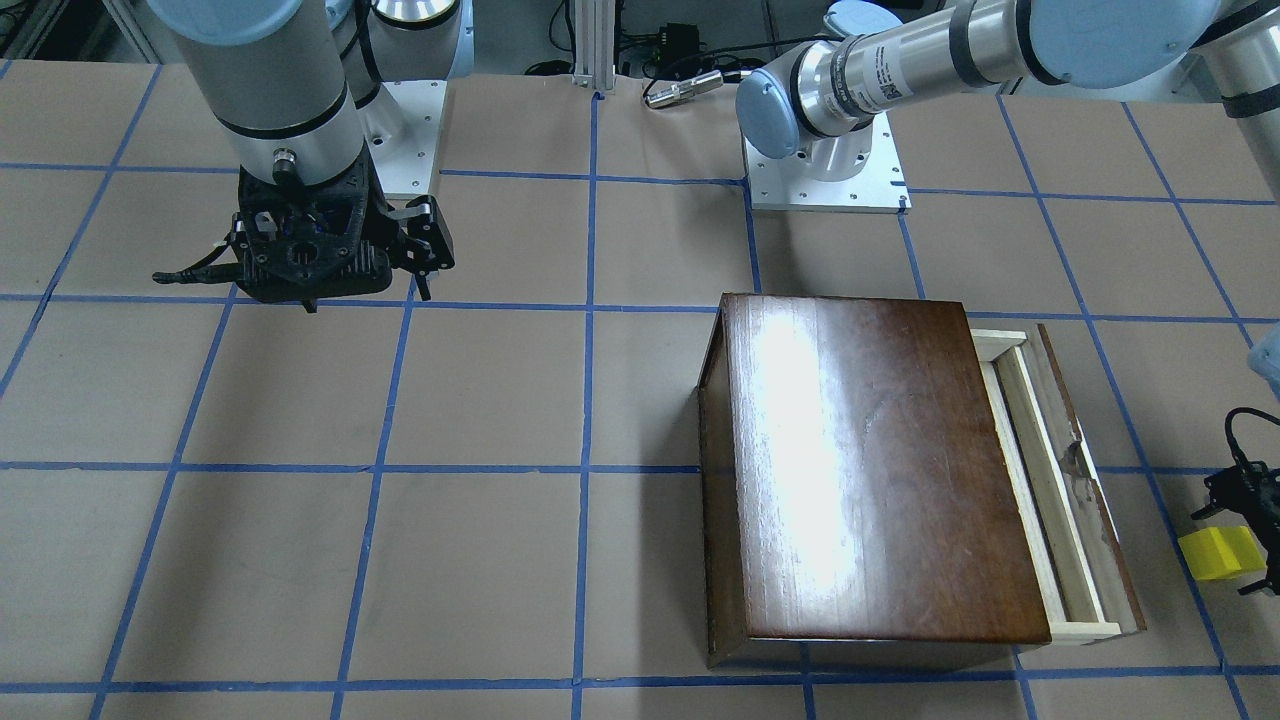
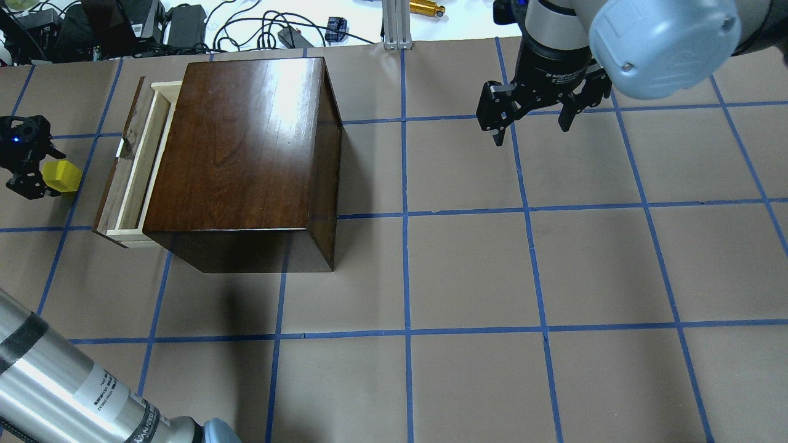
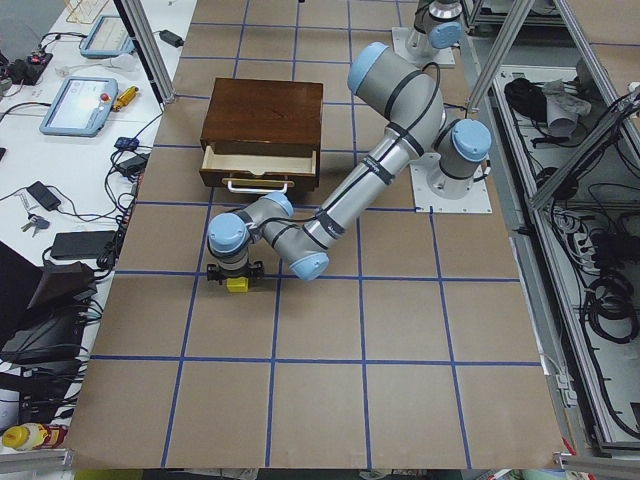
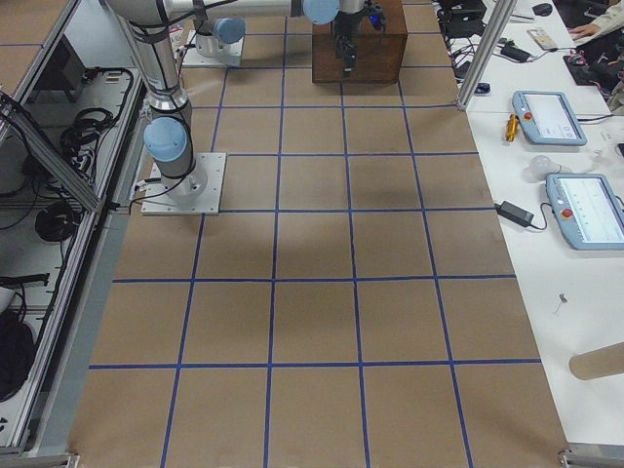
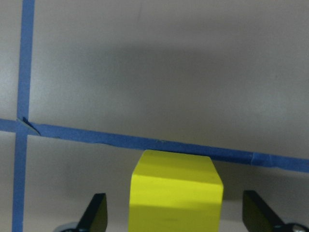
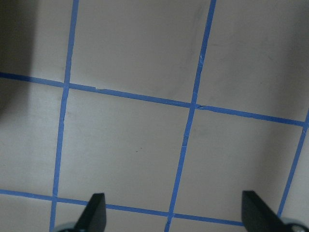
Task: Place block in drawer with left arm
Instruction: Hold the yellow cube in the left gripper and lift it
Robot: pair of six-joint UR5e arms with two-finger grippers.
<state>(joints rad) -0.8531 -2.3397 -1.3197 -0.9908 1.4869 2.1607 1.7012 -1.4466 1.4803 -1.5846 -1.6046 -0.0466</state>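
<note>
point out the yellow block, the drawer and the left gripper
yellow block [image 1: 1218, 548]: front-facing view, its top face
drawer [image 2: 117, 184]: overhead view, its dark front panel
left gripper [image 2: 50, 174]: overhead view, between its fingertips

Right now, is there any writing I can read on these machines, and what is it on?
"2F Adaptive": white print on the right claw, above its fingers; the words after it are blurred.
Sticker on the left arm: its print is too small to read.
</note>
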